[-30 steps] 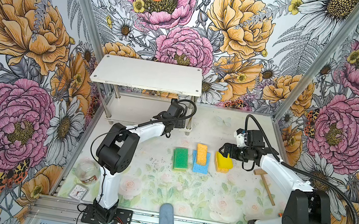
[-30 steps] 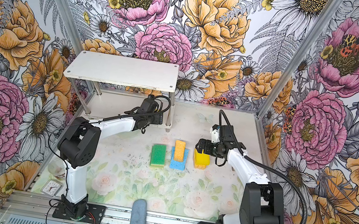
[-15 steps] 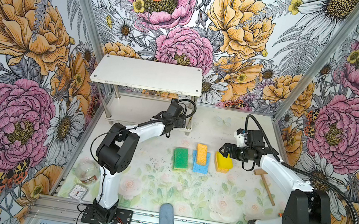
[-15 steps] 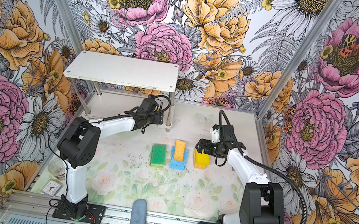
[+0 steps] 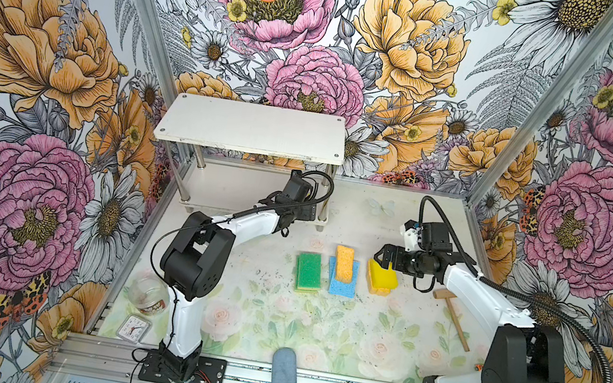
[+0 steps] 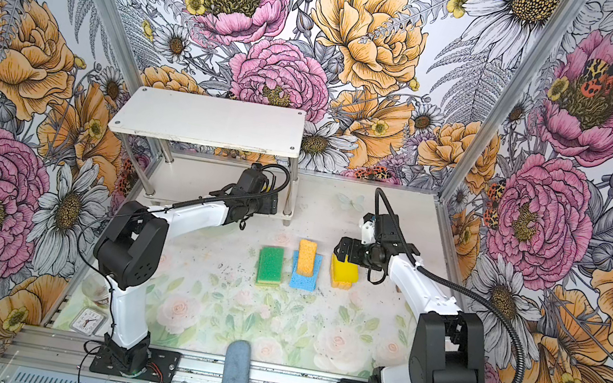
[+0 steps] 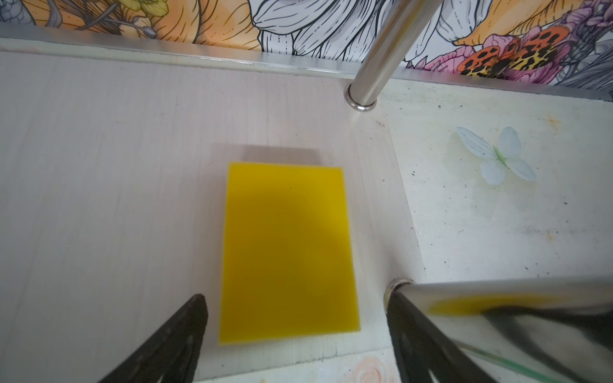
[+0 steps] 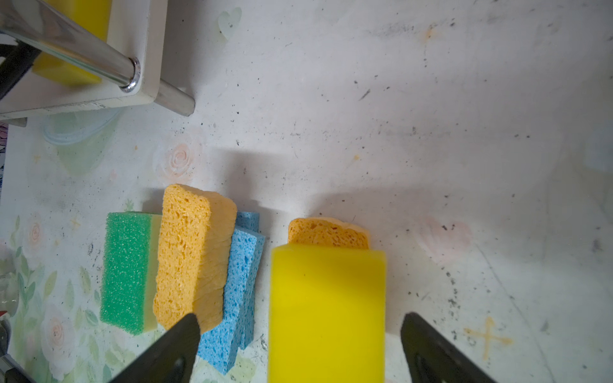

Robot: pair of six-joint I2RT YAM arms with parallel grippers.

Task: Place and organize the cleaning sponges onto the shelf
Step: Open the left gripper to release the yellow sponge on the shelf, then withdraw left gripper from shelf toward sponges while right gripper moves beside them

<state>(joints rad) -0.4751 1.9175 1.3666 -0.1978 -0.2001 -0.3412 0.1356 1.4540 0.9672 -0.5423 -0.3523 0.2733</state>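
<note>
The shelf's (image 5: 252, 128) top board is hanging low over the left pincer (image 7: 297, 308). A shiny post (image 7: 481, 295) is standing just beside one finger. A yellow sponge (image 7: 285, 252) is lying between the wide-apart fingers, touching neither. The lower board (image 5: 221, 186) is showing bare room to the left.

On the counter (image 5: 266, 320), a green sponge (image 5: 309, 271), an orange-on-blue pile (image 5: 343, 264) and a second yellow sponge (image 5: 380, 279) are sitting in a row with only thin gaps. The right pincer (image 8: 301, 317) is standing wide around that second one. A wooden hammer (image 5: 454, 320) is lying near the right arm. Wide room is lying behind and in front of the row.
</note>
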